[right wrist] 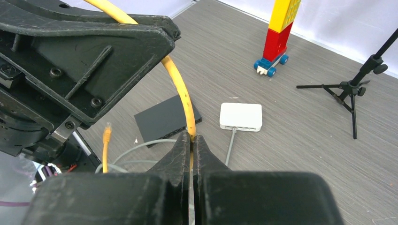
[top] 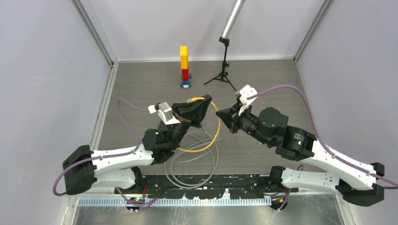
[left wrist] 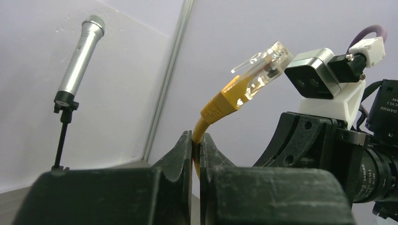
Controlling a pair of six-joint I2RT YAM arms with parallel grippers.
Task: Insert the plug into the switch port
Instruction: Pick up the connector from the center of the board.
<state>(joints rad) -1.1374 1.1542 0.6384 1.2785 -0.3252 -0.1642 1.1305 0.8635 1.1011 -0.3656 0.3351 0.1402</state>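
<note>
Starting on the left, the left arm is reaching up over the table [top: 272, 75]. The left claw [left wrist: 196, 143] is squeezing tight on the yellow cable [left wrist: 200, 127]. The plug [left wrist: 260, 65] is sticking up just above the fingers and tilting to the right. It is clear, with a yellow sleeve behind it. It is up in the air, touching nothing else.

In the middle, the yellow cable is making a big loop between the two claws. Grey wires [top: 197, 161] are lying in rings on the table under it.

Next, the right claw [right wrist: 192, 140] is pinching tight on the same yellow cable, farther along it. Down past this claw, a flat black box [right wrist: 164, 119] is lying on the table. Near it on the right, the white box [right wrist: 241, 116] is lying flat too. The switch port [right wrist: 239, 127] is in the side facing the claw, but it is too small to see well. The plug is well apart from it.

Farther right and back, a block tower [right wrist: 279, 33] and a black stand [right wrist: 352, 89] are standing on the table.
</note>
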